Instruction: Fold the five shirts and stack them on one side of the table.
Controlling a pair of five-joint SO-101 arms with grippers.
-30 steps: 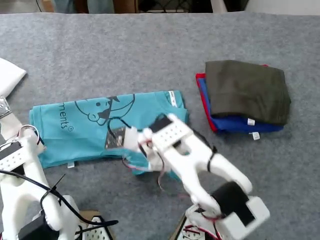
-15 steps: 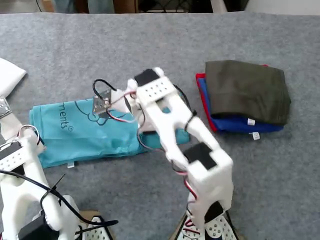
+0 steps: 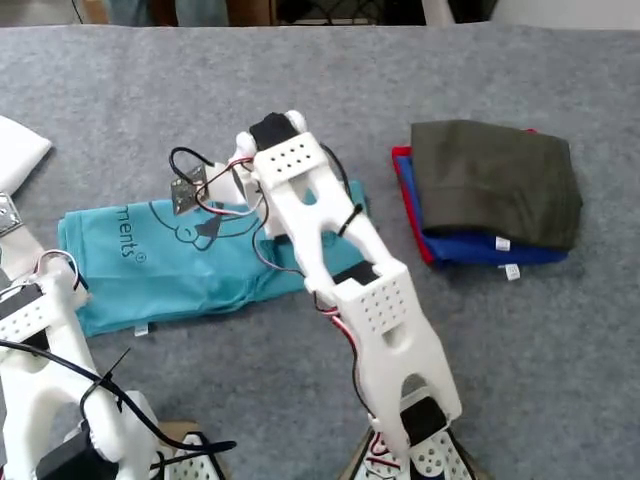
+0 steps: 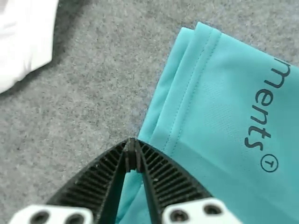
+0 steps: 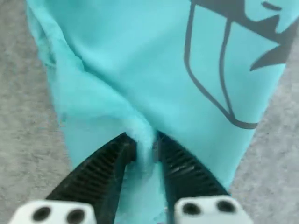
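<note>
Grey felt table (image 3: 150,90), arms mounted at the near edge. Folded stack (image 3: 495,185) on the right side: dark olive on top, blue and red beneath, so three look done. Teal shirt (image 3: 160,270) lies lengthwise left of centre, only a narrow gap from the stack, already narrowed to a long strip. White shirt (image 3: 20,150) waits at the far left edge. Right gripper (image 5: 142,140) is nearly closed, a raised ridge of teal cloth nipped between its jaws near the printed end; the arm stretches out over the shirt, likely so that end can be carried across for the next fold. Left gripper (image 4: 132,149) sits at the shirt's opposite hem, jaws pressed together; cannot tell if cloth is caught. Probably there to anchor that end while the other is pulled over
</note>
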